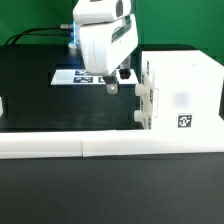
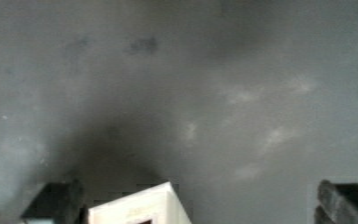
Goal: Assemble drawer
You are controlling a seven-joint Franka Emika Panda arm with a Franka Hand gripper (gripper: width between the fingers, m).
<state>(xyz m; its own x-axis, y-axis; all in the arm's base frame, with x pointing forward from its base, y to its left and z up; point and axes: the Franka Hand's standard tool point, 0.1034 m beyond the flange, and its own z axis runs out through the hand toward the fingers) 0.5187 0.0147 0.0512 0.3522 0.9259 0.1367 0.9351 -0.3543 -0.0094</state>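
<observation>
gripper beside the drawer casing, bar in front

nearest you lies the long white bar (image 1: 100,147); behind it the drawer (image 1: 180,93) stands at the exterior view's right, knobs facing left. your gripper (image 1: 118,81) hangs just beside it with fingers spread, holding nothing. farthest back is the marker board (image 1: 72,76). the wrist view shows one white corner (image 2: 140,205).

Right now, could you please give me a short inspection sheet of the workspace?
Surface: black table, bare where visible.
Job's things: drawer casing at the exterior view's right, tagged; two knobbed trays appear seated in it, knobs facing the gripper.
Clutter: marker board flat behind the arm; long white bar along the front.
Grippers: gripper beside the knobs, jaws apart, holding nothing.
Cables: dark cable at the back.
Surroundings: green backdrop behind the table.
</observation>
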